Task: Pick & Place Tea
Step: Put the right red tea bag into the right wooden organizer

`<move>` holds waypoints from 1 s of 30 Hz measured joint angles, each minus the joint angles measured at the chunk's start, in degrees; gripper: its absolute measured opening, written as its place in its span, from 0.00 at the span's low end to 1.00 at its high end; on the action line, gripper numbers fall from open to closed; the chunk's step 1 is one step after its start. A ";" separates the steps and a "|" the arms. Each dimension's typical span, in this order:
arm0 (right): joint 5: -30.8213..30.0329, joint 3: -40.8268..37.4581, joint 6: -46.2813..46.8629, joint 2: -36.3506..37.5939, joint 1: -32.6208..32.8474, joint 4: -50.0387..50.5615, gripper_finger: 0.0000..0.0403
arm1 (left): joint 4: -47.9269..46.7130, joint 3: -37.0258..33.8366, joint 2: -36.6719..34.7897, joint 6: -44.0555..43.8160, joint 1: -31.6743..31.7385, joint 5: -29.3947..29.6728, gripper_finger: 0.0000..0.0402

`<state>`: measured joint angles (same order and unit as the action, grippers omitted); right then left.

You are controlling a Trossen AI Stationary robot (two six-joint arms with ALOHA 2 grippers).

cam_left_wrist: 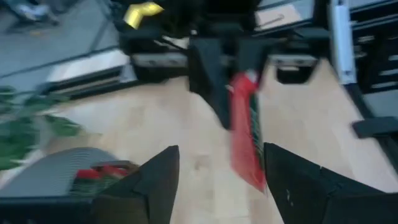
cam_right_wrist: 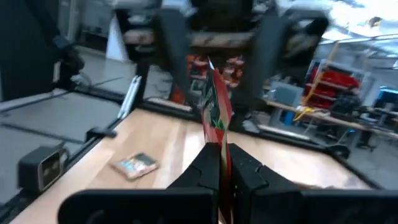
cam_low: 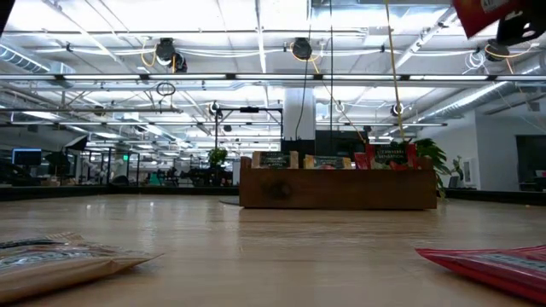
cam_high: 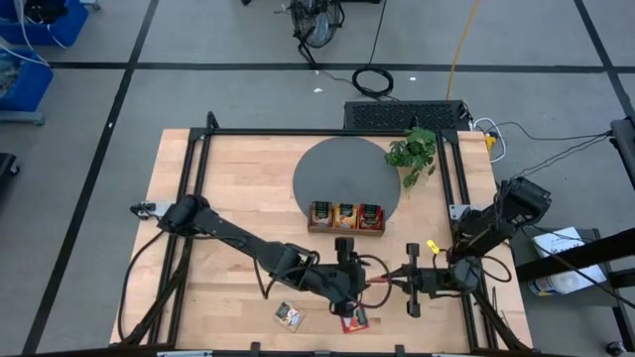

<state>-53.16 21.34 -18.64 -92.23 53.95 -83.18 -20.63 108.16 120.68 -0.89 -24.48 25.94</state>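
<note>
Fingers of my right gripper [cam_right_wrist: 219,163] are pinched tight on the right-hand end of a red tea sachet [cam_right_wrist: 214,106], holding it out sideways in the air so its flat face stands between the spread fingers of my left gripper [cam_left_wrist: 217,177], which has hold of nothing; the sachet [cam_left_wrist: 245,134] hangs just in front of its open jaws. From above, the two grippers meet nose to nose over the near middle of the table [cam_high: 238,178], the left gripper [cam_high: 369,282] coming in from the left and the right gripper [cam_high: 397,281] from the right. I judge this to be a hand-over, with the right side now carrying the sachet alone, probably because that arm sits better for reaching the wooden tray [cam_high: 345,217], which stands farther back on a grey round mat [cam_high: 332,164] and already shows sachets in its slots. Two more sachets lie flat at the near edge: a beige one [cam_high: 289,315] to the left and a red one [cam_high: 354,319] just beside the grippers, both waiting to be picked up
</note>
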 joint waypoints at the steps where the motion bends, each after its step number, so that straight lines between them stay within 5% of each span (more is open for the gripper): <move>1: -1.06 0.00 -0.89 0.00 0.53 -1.20 0.00 | 0.16 0.00 0.02 -0.26 0.11 -1.52 0.56; 26: -0.72 0.04 0.43 0.07 -0.54 -0.45 0.01 | 5.72 -5.04 0.11 -2.80 2.04 -5.52 0.03; 30: -0.72 0.11 0.36 0.09 -0.61 4.00 0.01 | 1.26 -5.00 0.13 -4.12 2.02 -5.50 0.01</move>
<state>-53.87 21.45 -18.28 -92.14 53.34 -79.18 -19.37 103.16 120.81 -5.01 -22.45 20.45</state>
